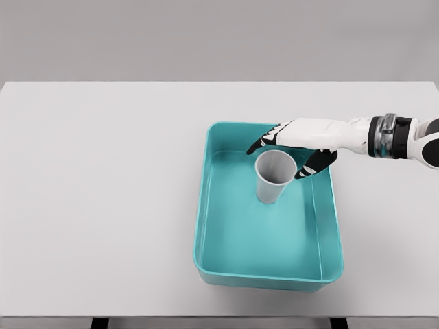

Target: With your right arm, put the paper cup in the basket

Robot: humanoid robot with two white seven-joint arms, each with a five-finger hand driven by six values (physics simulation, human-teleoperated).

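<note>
Your right hand sits at the upright cup's rim inside the basket, fingers seemingly loose around it, cup just below them.

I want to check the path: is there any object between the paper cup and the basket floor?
Nothing visible stands in the way. The paper cup is already upright inside the teal basket, and the right robot hand is around its rim.
</note>
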